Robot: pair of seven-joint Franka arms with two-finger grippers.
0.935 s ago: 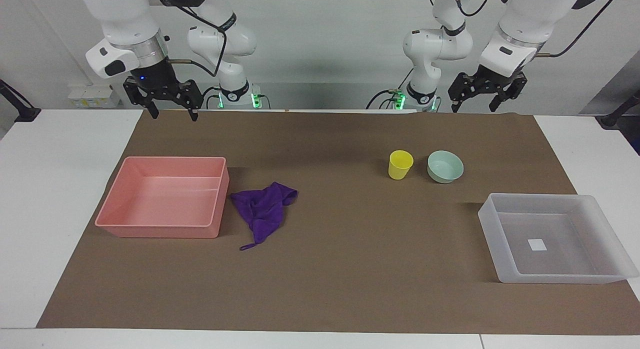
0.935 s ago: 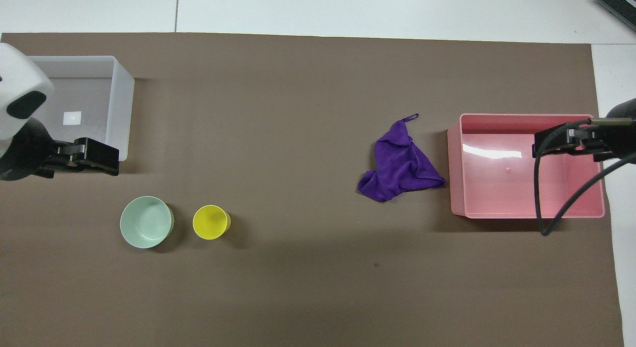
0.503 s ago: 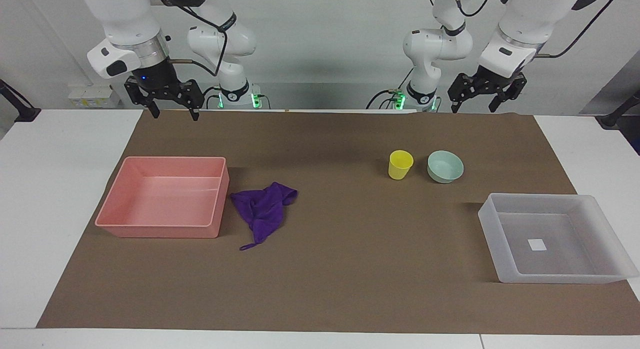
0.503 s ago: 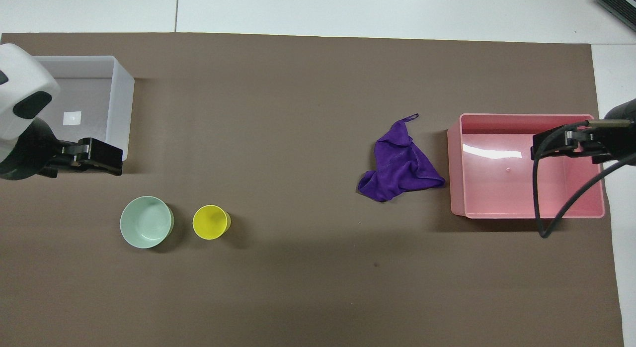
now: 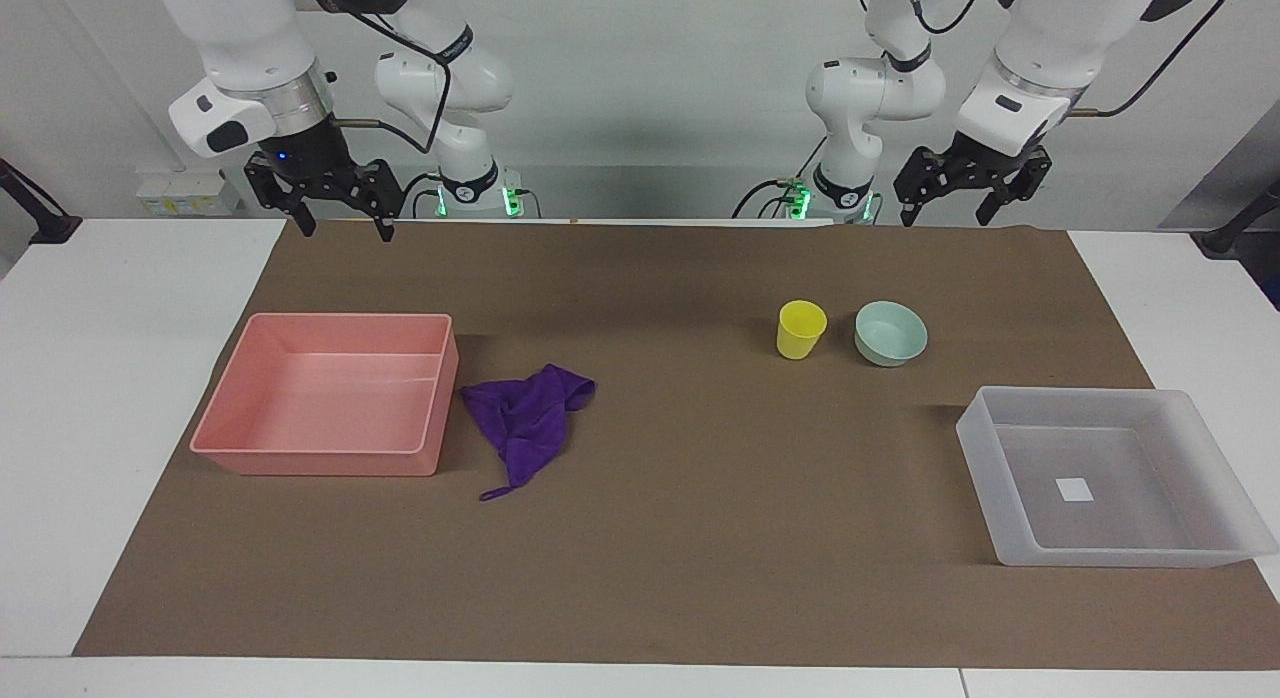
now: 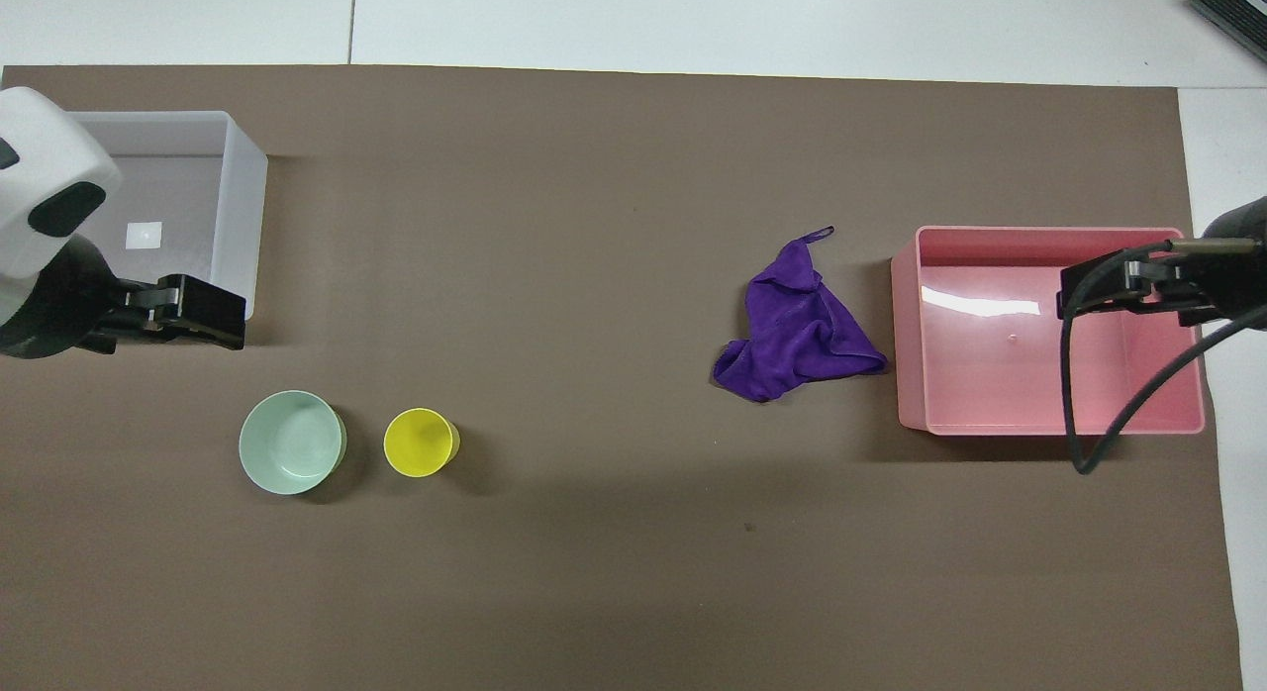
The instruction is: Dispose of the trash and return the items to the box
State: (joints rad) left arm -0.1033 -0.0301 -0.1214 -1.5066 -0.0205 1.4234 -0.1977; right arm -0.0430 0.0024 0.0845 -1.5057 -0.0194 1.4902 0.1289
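Nothing done yet, as far as visible. Purple rag (image 5: 527,423) flat on the brown mat (image 5: 700,538), just beside the pink tray (image 5: 325,458) toward the middle of the mat, not in it. Yellow cup (image 5: 801,329) upright, mint bowl (image 5: 890,333) just beside it, both on the mat nearer the robots than the translucent box (image 5: 1010,468), none inside. Box holding only its white sticker (image 5: 1075,490). Right gripper (image 5: 342,227) raised over the pink tray, fingers spread wide, holding nothing. Left gripper (image 5: 946,216) raised at its own end, fingers apart, holding nothing. Left to do, judging from layout: rag into pink tray, cup and bowl into box
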